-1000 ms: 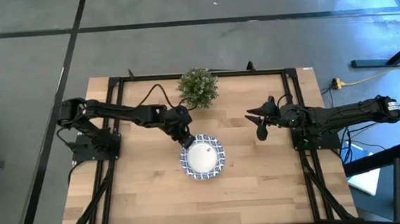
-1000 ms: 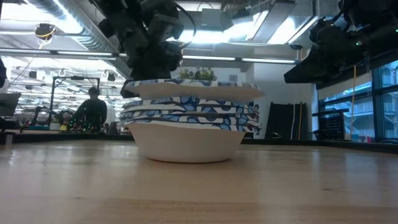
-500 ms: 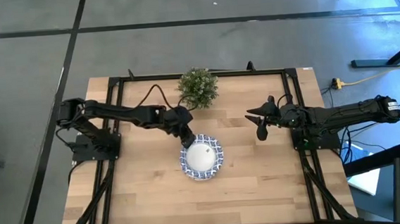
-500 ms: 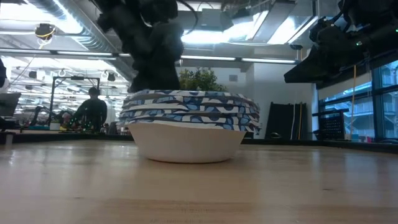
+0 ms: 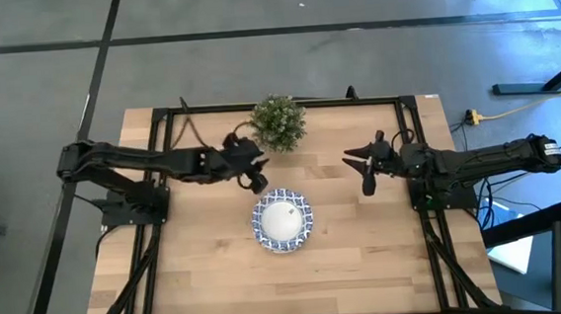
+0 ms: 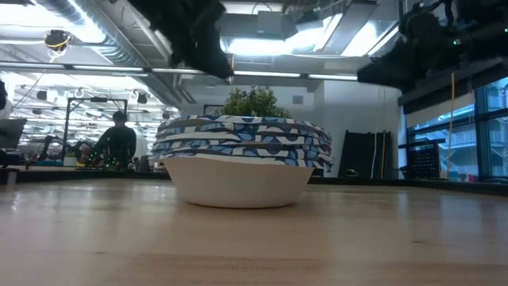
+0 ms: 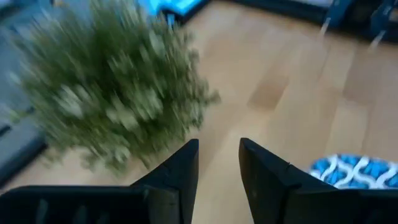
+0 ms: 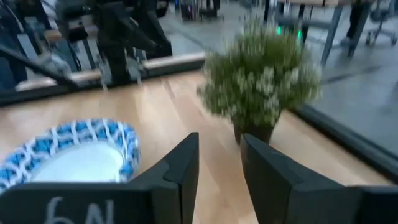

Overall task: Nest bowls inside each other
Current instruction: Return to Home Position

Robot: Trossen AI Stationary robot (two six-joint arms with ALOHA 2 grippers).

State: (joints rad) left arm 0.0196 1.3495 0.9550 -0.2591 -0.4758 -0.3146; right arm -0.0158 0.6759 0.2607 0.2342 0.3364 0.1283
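The bowls (image 5: 283,221) sit nested in one stack, seemingly finished; the left end effector (image 5: 254,181) and right end effector (image 5: 361,171) flank it, both released.

Both arms are built of slim black jointed segments. A thin black cable (image 5: 189,129) is run along the left arm (image 5: 142,163). The right gripper (image 8: 219,138) is marked with white handwritten characters behind flat, tapered black fingers (image 8: 177,171).

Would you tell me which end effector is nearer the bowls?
Left. The left end effector hovers just beside the bowls; the right end effector waits farther off to their right.
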